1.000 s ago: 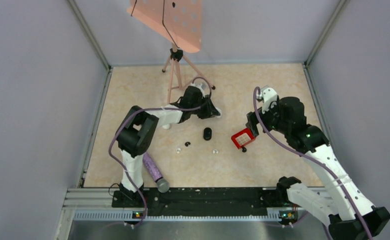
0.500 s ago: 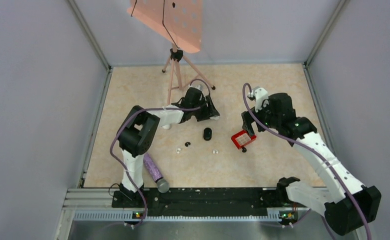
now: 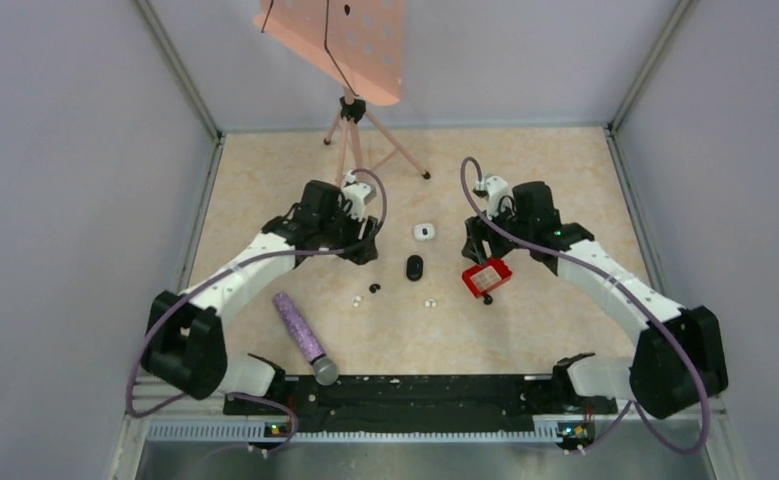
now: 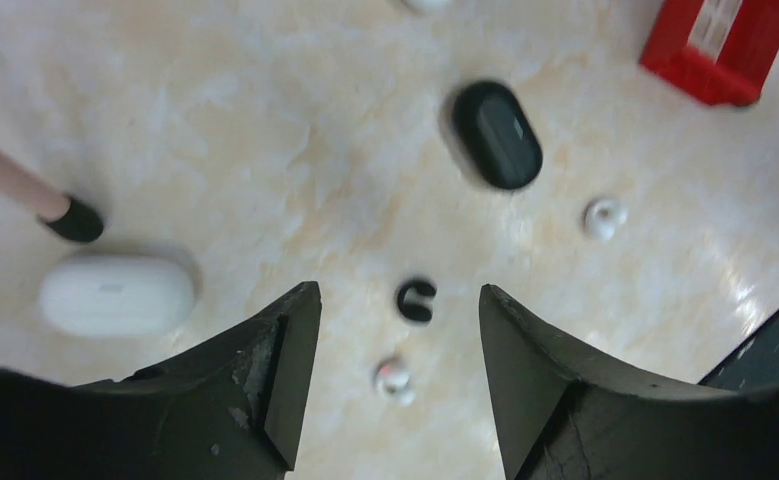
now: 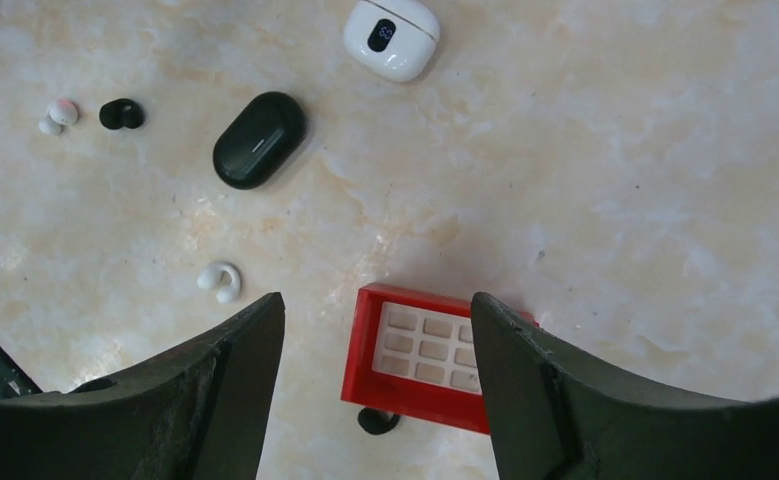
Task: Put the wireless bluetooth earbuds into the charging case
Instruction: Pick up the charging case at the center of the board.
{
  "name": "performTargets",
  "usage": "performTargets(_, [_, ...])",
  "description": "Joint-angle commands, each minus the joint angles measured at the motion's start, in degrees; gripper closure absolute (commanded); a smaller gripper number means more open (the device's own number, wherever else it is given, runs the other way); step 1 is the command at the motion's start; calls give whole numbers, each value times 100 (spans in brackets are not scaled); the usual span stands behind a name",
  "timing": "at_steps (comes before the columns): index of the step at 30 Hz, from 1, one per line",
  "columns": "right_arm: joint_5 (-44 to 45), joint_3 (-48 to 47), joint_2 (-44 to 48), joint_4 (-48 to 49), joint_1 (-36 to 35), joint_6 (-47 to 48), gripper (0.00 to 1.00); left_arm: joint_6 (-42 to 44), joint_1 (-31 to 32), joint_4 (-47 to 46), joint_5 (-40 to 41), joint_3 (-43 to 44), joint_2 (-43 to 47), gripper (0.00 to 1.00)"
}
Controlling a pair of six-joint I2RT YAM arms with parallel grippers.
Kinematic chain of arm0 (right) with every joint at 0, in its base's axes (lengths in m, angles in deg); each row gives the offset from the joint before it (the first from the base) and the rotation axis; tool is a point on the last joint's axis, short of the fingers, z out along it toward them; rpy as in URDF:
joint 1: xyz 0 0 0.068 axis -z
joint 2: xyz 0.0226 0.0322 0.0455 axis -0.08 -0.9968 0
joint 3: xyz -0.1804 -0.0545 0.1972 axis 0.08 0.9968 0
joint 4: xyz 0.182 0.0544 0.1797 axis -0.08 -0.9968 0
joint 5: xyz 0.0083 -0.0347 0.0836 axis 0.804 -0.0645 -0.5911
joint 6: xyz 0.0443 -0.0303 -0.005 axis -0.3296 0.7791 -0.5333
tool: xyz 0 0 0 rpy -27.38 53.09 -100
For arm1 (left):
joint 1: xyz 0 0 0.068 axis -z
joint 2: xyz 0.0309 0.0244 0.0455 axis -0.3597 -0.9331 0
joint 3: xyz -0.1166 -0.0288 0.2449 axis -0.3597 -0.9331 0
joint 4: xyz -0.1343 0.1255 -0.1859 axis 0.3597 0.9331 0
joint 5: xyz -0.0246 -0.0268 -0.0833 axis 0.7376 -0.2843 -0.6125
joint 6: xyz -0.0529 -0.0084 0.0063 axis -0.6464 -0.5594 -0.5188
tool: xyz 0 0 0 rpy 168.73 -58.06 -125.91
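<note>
Landmark: small glossy black oval plastic case [image 3: 414, 267], lying shut; every place below was taken from this black case.
Charging case [image 5: 392, 37]: small glossy white rounded plastic box with a dark display spot. It was seen lying flat and apparently shut just beyond the black case, slightly to its right, touched by nothing.
White earbuds [image 5: 220, 282]: tiny glossy white plastic buds. One was found just on the near side of the black case. The other [image 5: 55, 115] was found to its near-left, just beside a black bud.
Handling: the white earbuds were judged very light, stiff and slippery, likely to squirt out of a hard pinch. Hold would best be taken across the rounded body, with fingertips kept low to the table. The charging case was judged light and slick, best steadied by its long sides while its lid is raised.
Counts: two white earbuds, two small black earbuds [image 5: 122, 113], one charging case, one black case, one plain white pill-shaped case [image 4: 115, 295], one red square plastic basket [image 5: 430, 355], one purple-handled microphone [image 3: 303, 335].
Left gripper [image 4: 397, 298]: jaws were spread wide with nothing held. It was poised left of the black case, above the left pair of buds.
Right gripper [image 5: 375, 305]: jaws were spread wide and empty. It was poised right of the black case, over the red basket.
</note>
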Motion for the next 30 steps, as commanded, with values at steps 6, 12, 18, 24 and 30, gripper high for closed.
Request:
performTargets(6, [-642,-709,-1208,-2,-861,956,33,359,-1101,451,-267,-834,1868,35])
performTargets(12, [-1375,-1497,-1981,-770,-868,4169,36,-1008,-1626,-922,-847,-1554,2510,36])
performTargets(18, [-1599,-2037,-2841,-1032,-929,6380,35,-1722,-2792,-782,-878,-1649,2447,37])
performTargets(24, [-1763,-2800,-3658,-1631,-1186,7457,34,-1706,-3432,-399,-1061,-1598,2713,37])
performTargets(30, [-1581,-3049,-4199,-1880,-1461,8235,35,-1547,-3815,-76,-1208,-1368,2771,38])
